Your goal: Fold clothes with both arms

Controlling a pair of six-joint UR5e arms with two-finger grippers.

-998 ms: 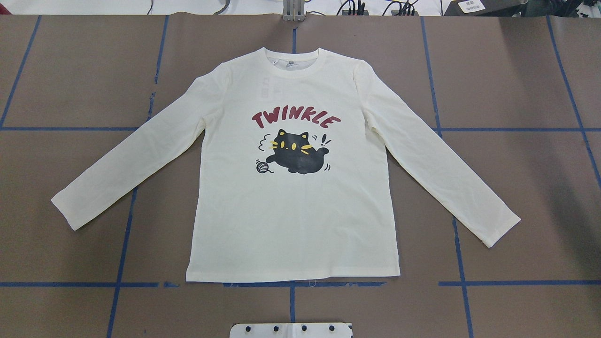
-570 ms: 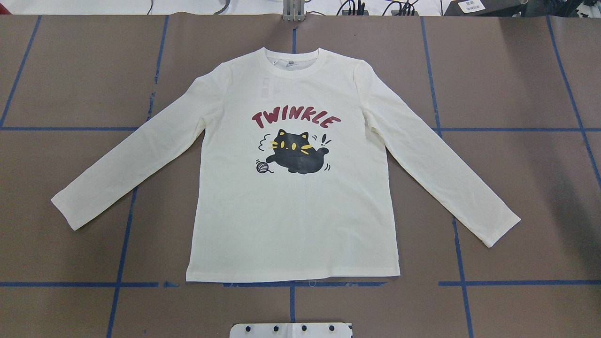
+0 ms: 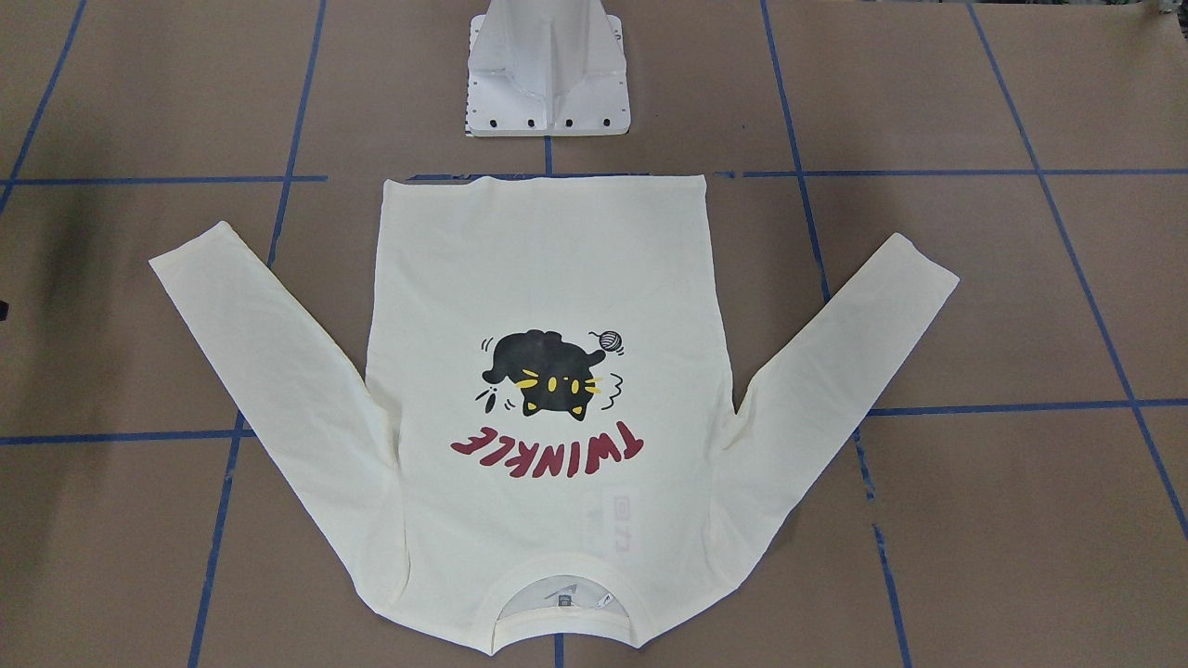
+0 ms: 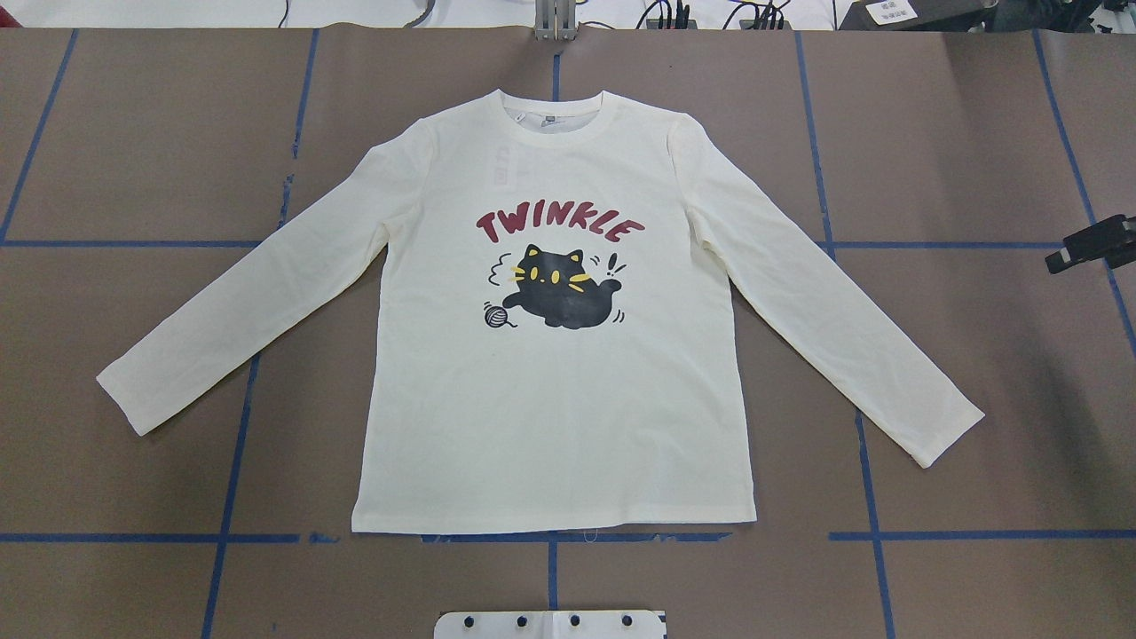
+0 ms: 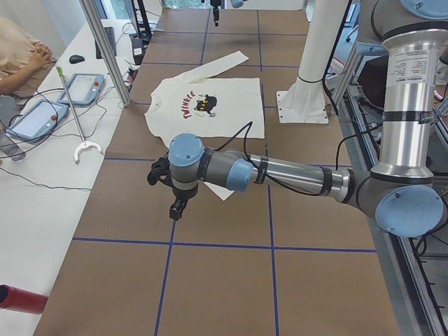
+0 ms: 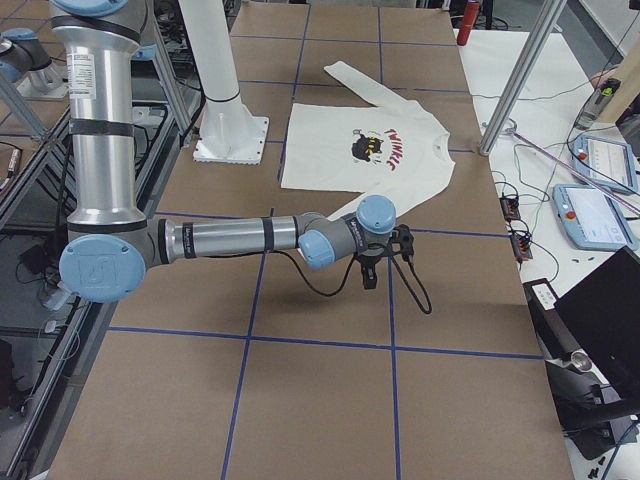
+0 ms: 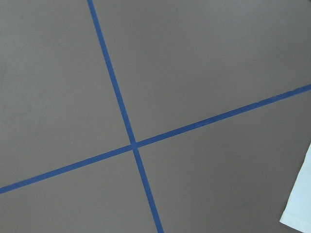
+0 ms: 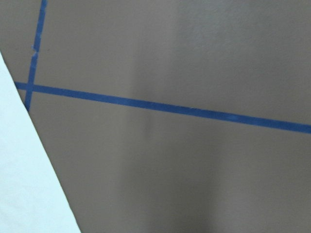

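Observation:
The cream long-sleeved T-shirt (image 4: 550, 417) lies flat and face up on the brown table, collar away from the robot and both sleeves spread outward; its cat print and "TWINKLE" show (image 3: 548, 278). My left gripper (image 5: 175, 208) hovers just beyond the left sleeve's cuff (image 4: 133, 395); that cuff's corner (image 7: 299, 213) shows in the left wrist view. My right gripper (image 6: 368, 280) hangs over the table outside the right sleeve (image 8: 24, 170), with a black part of it (image 4: 1087, 244) at the overhead view's right edge. Both grippers are open.
Blue tape lines (image 4: 235, 444) cross the brown table cover. The white pedestal base (image 3: 548, 83) stands at the robot's side of the shirt's hem. A side table with control tablets (image 5: 42, 115), a metal post (image 5: 105, 49) and a person's hand (image 5: 31, 59) lie beyond the collar.
A black part of my right gripper has come into the overhead view at its right edge. The shirt has not moved.

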